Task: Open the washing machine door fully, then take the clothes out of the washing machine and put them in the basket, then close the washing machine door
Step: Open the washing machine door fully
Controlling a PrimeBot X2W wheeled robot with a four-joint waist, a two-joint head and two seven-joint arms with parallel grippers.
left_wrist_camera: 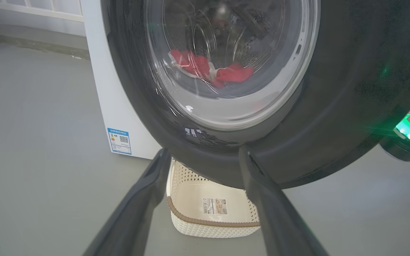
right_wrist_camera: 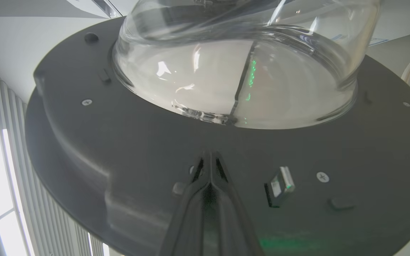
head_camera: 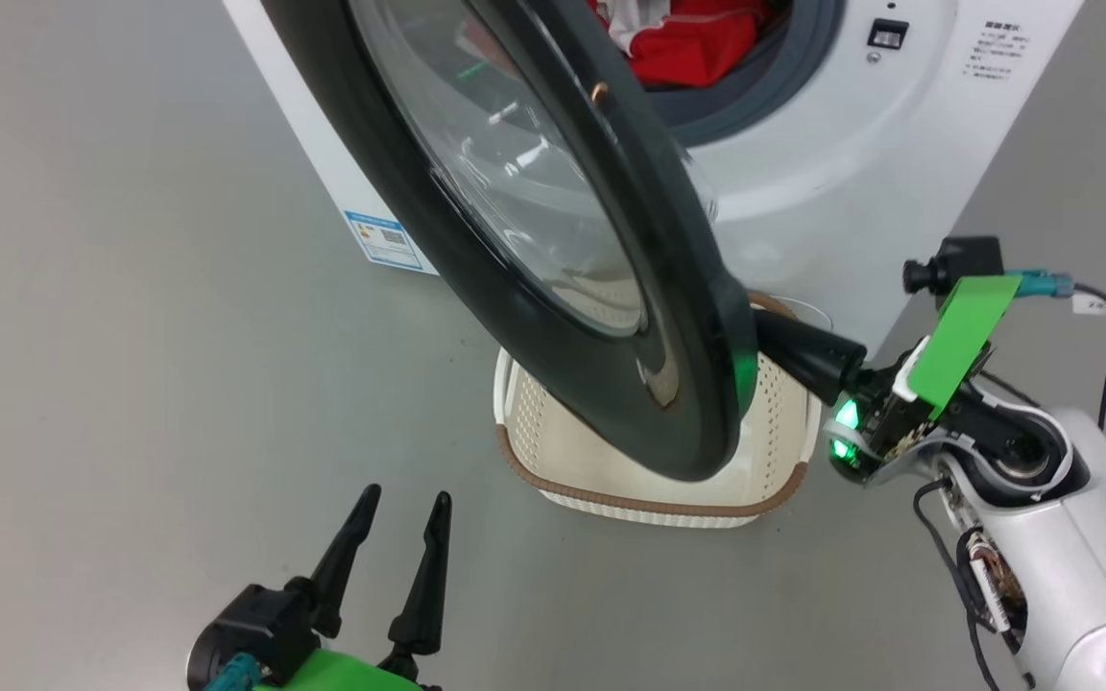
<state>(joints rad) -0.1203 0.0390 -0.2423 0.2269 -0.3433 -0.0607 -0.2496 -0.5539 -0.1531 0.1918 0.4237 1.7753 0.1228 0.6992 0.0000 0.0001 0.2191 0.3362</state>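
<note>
Door is partly open. R claw is shut, tips at door's inside. L claw is open w/ nothing in it. Red clothes are in washer. Basket sits on floor under door.

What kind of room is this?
Probably a laundry spot, maybe in a lab: a big white washing machine with red clothes inside and a basket in front, on a plain grey floor.
</note>
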